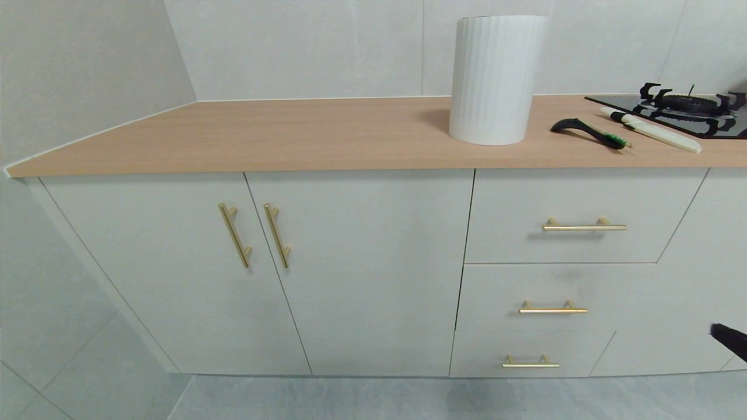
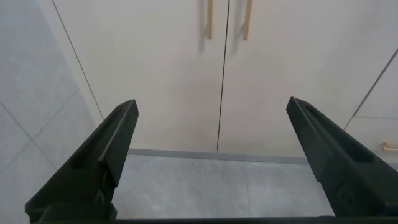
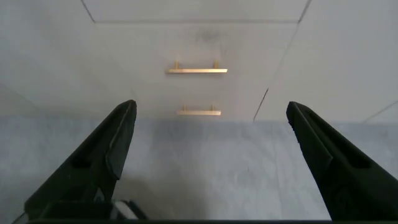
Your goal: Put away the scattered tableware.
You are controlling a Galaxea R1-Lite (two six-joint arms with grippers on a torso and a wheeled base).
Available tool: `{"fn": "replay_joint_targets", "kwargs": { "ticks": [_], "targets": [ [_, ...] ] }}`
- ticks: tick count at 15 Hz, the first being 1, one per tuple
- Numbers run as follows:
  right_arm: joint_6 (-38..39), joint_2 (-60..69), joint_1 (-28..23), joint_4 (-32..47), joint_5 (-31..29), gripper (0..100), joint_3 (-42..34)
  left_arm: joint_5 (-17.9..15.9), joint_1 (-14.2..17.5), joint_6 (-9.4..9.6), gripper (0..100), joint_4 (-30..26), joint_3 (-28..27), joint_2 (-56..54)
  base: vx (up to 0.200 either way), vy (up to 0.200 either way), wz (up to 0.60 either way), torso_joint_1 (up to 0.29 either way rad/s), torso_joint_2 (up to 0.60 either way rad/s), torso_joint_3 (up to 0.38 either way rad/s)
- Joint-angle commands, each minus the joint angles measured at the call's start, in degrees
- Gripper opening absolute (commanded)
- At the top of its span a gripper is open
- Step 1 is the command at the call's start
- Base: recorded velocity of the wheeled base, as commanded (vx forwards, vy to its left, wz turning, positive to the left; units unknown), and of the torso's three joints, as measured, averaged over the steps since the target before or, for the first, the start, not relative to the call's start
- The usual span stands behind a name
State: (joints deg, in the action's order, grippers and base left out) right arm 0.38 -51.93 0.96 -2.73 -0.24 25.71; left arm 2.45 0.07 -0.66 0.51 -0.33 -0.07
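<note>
Not much can be called done yet, by the look of it. Two pieces of tableware are left lying out on the counter [image 1: 292,134]: a black spoon [image 1: 589,133] with a bit of green on its handle, and a white knife [image 1: 650,129] just beside it, one end right up against the edge of the stove [image 1: 688,108]. A tall white ribbed holder [image 1: 493,81] is parked upright near the spoon, not touching it. Whether the stuff is meant for that holder or for a drawer can't be told from here.

The left end effector [image 2: 211,107] is held low in front of the cabinet doors [image 2: 186,74], fingers spread wide, nothing gripped. Same story for the right end effector [image 3: 210,107], spread wide and empty, low down facing the lower drawers [image 3: 196,70].

So basically everything is left: both items need to be picked up and stowed. All three drawers and both doors are shut, which would have to be dealt with first if a drawer is the target. The holder also sits between the open stretch of counter and the utensils, so it could get bumped.
</note>
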Motion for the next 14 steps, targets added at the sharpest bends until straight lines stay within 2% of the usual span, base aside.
{"fn": "replay_joint_targets", "kwargs": {
  "ticks": [1,4,9,11,14],
  "targets": [
    [-0.20,-28.93,0.27,-3.16,0.16,100,10.33,0.01,0.01,-0.04,100,0.10,0.07,0.07,0.000,0.000,0.00,0.000,0.00,0.000],
    [-0.55,-42.81,0.27,-11.68,0.33,100,11.38,0.01,0.01,-0.04,100,0.10,0.07,0.07,0.000,0.000,0.00,0.000,0.00,0.000],
    [-1.70,-56.26,0.27,-20.12,-0.11,100,10.76,0.10,0.01,-0.04,100,0.10,0.07,0.07,0.000,0.000,0.00,0.000,0.00,0.000],
    [-1.70,-60.74,0.27,-27.50,-0.28,100,9.27,0.01,0.01,-0.04,100,0.10,0.07,0.07,0.000,0.000,0.00,0.000,0.00,0.000],
    [-1.78,-68.21,0.27,-43.15,-0.81,100,7.25,0.01,0.01,-0.04,100,0.10,0.07,0.07,0.000,0.000,0.00,0.000,0.00,0.000]
  ]
}}
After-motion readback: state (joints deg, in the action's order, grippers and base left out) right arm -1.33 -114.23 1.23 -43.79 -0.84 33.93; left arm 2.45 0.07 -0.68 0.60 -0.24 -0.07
